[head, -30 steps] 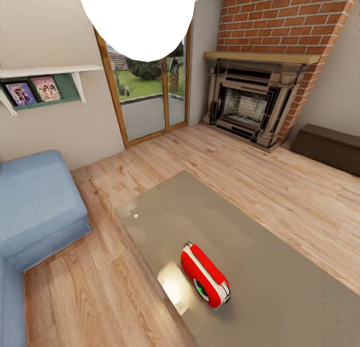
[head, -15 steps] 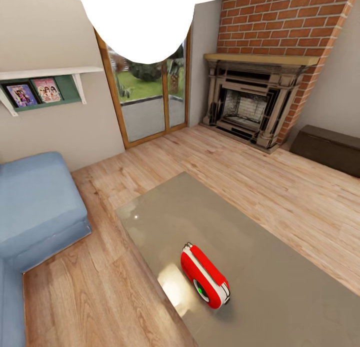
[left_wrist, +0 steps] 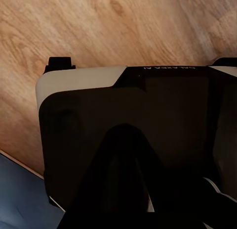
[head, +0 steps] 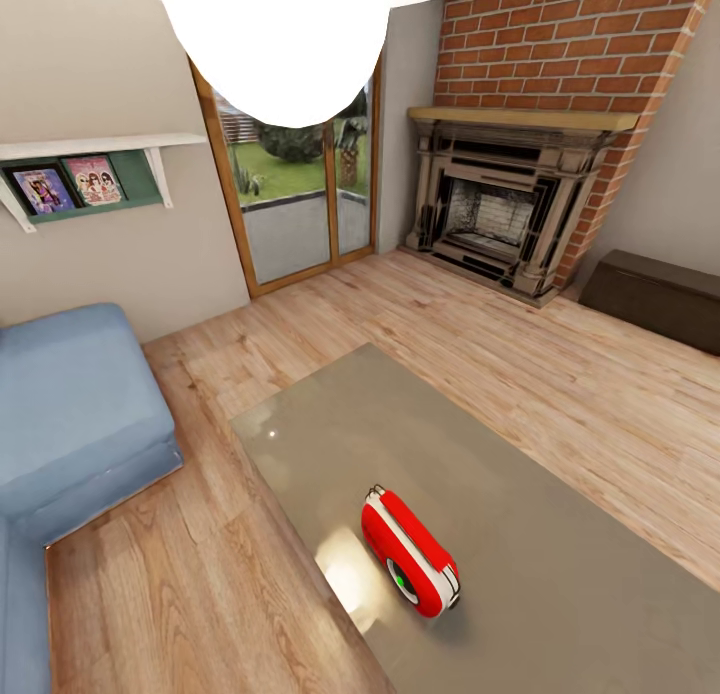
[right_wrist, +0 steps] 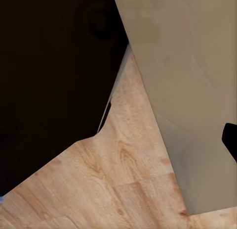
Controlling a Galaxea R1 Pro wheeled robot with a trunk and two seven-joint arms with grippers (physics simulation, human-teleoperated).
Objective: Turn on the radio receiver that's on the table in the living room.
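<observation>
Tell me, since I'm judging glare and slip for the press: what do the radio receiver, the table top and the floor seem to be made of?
Radio receiver: looks like glossy red plastic with white trim, judging by its smooth moulded curves.
Table top: seemingly polished grey-beige glass or lacquer; it mirrors a bright lamp patch beside the radio.
Floor: light wood planks, with visible grain and seams, satin rather than shiny.

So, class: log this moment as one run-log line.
radio receiver: on table, near edge | sofa: beside table | arms: not reaching | radio: untouched
</observation>
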